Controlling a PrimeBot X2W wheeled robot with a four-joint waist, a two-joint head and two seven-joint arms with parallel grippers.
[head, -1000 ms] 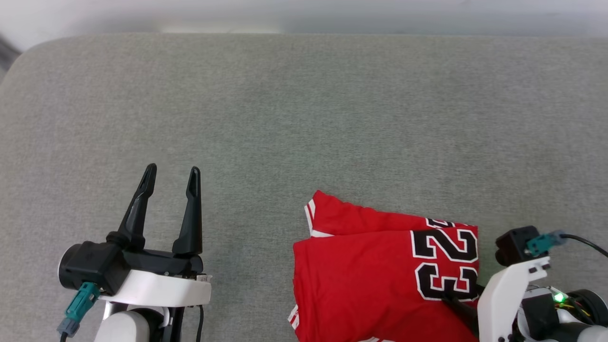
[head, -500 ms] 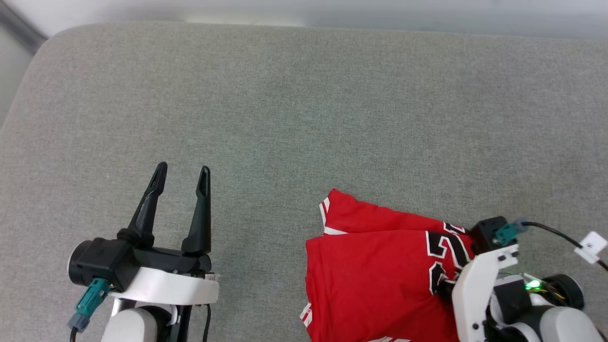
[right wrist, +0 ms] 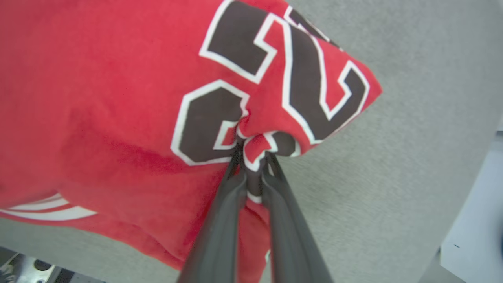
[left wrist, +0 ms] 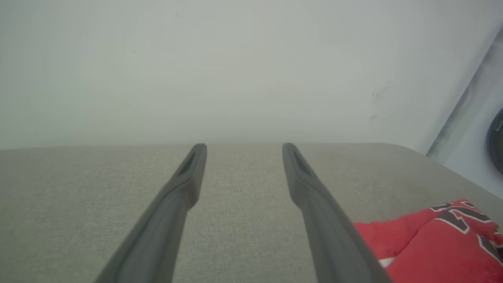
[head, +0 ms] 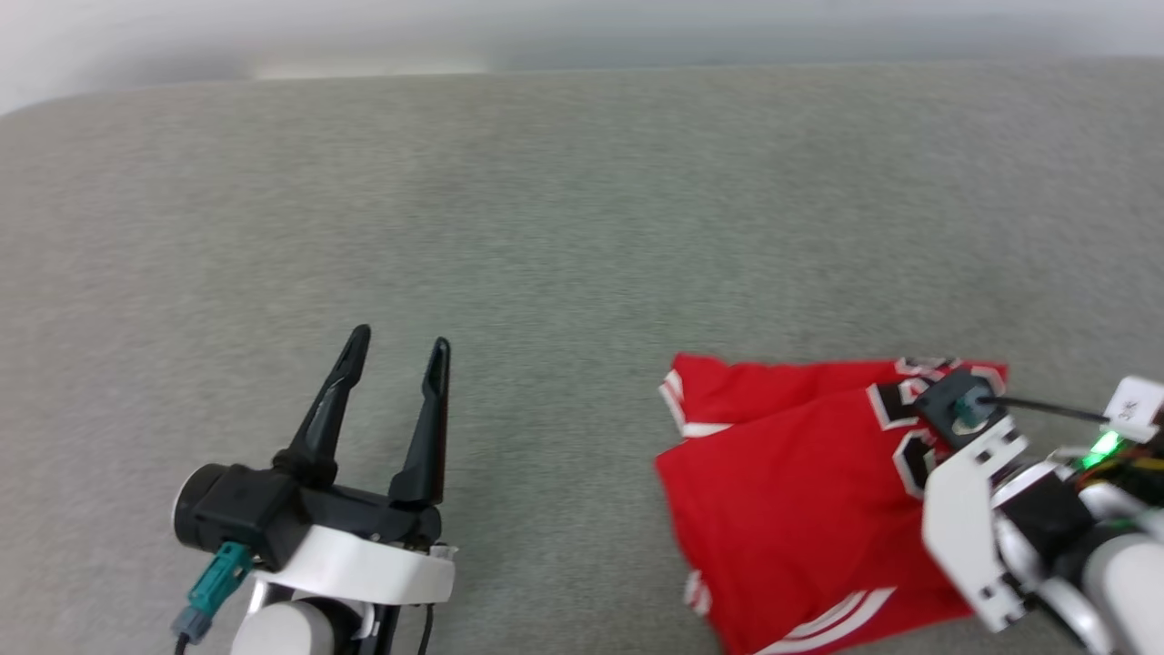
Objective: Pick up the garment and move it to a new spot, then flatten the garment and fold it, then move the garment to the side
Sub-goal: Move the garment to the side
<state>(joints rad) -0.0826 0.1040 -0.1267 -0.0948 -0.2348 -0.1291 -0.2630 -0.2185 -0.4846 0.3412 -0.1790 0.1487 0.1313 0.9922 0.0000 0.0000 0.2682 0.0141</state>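
The garment (head: 791, 491), a folded red jersey with black-and-white numbers and white striped trim, lies at the lower right of the grey cushion. In the right wrist view my right gripper (right wrist: 254, 157) is shut on a bunched pinch of the garment (right wrist: 118, 98) at its numbered edge. In the head view the white right wrist mount (head: 973, 509) covers that spot. My left gripper (head: 400, 341) stands open over bare cushion, well to the left of the garment. Its two fingers frame empty fabric in the left wrist view, where my left gripper (left wrist: 243, 147) has the garment (left wrist: 432, 243) at the lower right.
The grey cushion (head: 582, 227) stretches wide to the back and left, ending at a pale wall. Its near edge (right wrist: 78, 255) shows under the garment in the right wrist view. A white unit with a dark round part (left wrist: 497, 145) stands past the cushion's right corner.
My right gripper has shut on the garment's numbered edge and bunched it. The head camera has shifted, so the whole picture has moved. The left gripper stays open.
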